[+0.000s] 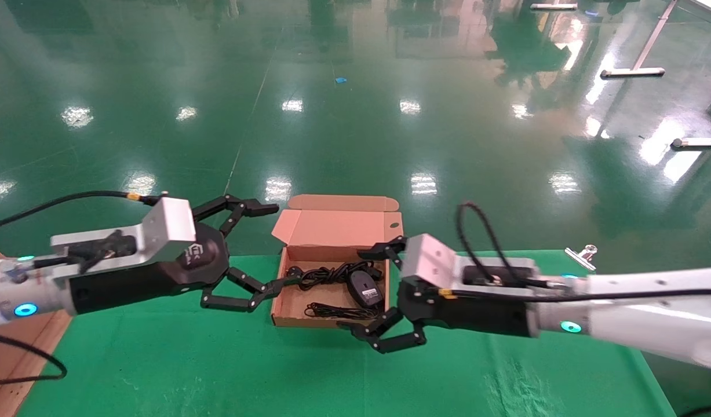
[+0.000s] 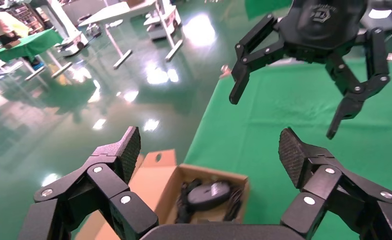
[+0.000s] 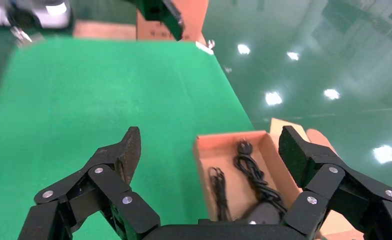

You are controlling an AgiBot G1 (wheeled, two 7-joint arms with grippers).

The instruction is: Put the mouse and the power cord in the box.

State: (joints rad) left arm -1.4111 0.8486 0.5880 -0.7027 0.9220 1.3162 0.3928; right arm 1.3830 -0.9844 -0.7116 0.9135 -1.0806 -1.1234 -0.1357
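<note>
Green-cloth table [image 1: 216,370] on a glossy green floor; box [image 1: 332,231] sat open at the far edge.
Left gripper [image 1: 256,255] and right gripper [image 1: 369,295] flanked the box, fingers spread, holding nothing. Inside lay power cord [image 1: 326,274] and mouse [image 1: 365,288].

White forearms, each with a glowing cyan ring light, run into black wrist housings topped by silver metal brackets. Black cables loop off both. The left pincer [image 1: 262,248] and right pincer [image 1: 367,291] are black linkages, silver rivets at every joint, ribbed fingertip pads [image 2: 131,145].
</note>
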